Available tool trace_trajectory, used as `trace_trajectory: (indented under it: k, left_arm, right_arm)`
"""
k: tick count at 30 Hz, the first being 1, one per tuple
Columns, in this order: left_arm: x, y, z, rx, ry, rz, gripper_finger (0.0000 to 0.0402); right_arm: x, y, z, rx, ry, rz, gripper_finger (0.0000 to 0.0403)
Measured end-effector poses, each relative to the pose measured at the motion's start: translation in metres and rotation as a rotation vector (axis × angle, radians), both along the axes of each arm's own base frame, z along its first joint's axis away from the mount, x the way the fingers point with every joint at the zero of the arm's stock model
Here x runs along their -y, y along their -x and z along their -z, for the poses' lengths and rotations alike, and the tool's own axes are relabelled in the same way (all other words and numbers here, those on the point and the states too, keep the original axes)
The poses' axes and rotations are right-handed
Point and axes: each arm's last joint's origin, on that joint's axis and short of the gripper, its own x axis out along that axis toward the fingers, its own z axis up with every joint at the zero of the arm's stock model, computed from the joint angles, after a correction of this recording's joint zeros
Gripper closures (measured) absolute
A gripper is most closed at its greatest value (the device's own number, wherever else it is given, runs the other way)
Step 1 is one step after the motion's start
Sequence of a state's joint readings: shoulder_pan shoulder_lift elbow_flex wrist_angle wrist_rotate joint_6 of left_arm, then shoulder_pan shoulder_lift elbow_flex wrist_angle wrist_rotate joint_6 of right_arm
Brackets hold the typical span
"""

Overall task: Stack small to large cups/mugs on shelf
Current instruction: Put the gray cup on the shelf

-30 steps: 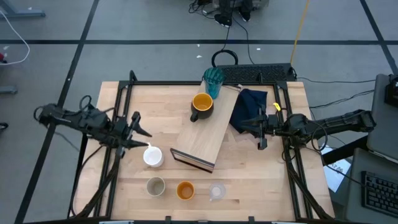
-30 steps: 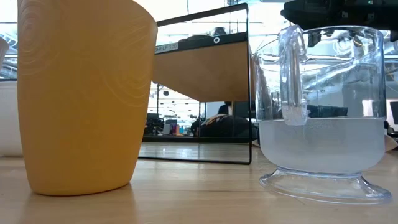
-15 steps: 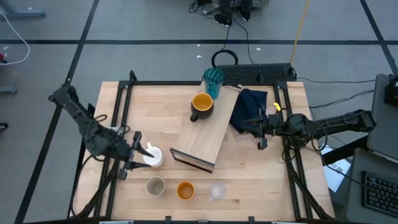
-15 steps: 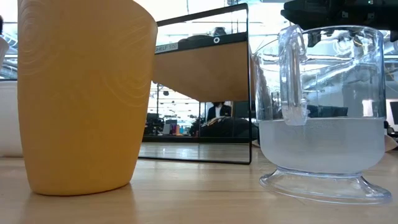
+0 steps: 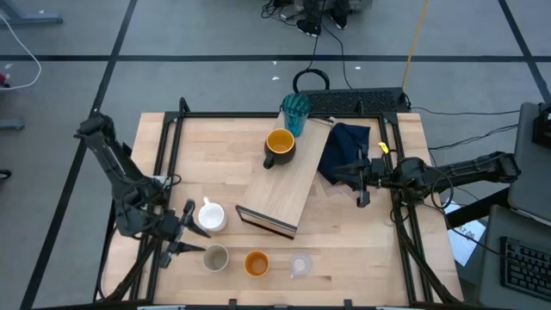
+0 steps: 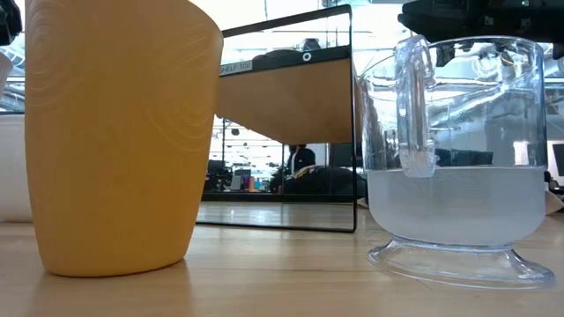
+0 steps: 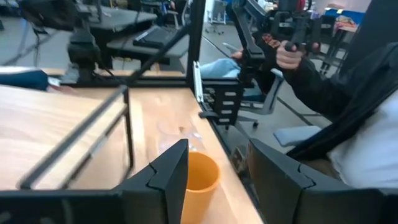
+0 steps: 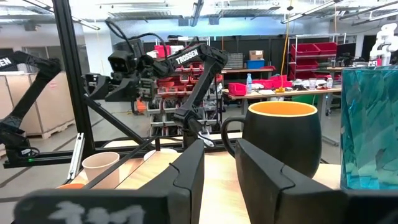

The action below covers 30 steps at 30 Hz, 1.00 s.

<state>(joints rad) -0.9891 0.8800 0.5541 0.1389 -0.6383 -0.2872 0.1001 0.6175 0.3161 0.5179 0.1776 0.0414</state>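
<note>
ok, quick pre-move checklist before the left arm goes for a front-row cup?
1. Left gripper jaws open: ok, a clear gap shows in the left wrist view.
2. Left gripper empty: ok, nothing sits between the jaws.
3. Target in line: ok, beige cup just beyond the jaws, orange cup and clear glass further along the row.
4. White mug clear of the approach: cannot tell, it stands very close beside the gripper.
5. Shelf has free space: ok, only the dark mug and the teal glass sit at its far end.
6. Right gripper out of the way: ok, waiting over the navy cloth.
</note>
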Motion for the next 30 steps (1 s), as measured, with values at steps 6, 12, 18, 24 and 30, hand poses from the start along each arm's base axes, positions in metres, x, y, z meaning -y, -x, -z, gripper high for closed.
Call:
trace_trajectory:
  k: [6, 12, 18, 24, 30]
  left_arm:
    - [0.012, 0.002, 0.009, -0.065, 0.059, 0.027, 0.0238]
    - [0.021, 0.003, 0.018, -0.140, 0.130, 0.030, 0.0238]
    - [0.027, 0.001, 0.026, -0.198, 0.183, 0.012, 0.0238]
    - [0.030, -0.001, 0.033, -0.249, 0.227, -0.014, 0.0238]
    - [0.029, -0.001, 0.040, -0.308, 0.238, -0.048, 0.0238]
  right_arm:
    - [0.000, 0.000, 0.000, 0.000, 0.000, 0.000, 0.0319]
    - [0.000, 0.000, 0.000, 0.000, 0.000, 0.000, 0.0319]
    - [0.000, 0.000, 0.000, -0.001, 0.004, 0.001, 0.0319]
    - [0.000, 0.000, 0.000, -0.003, 0.005, 0.001, 0.0319]
    - [0.000, -0.001, 0.001, -0.010, 0.018, 0.002, 0.0319]
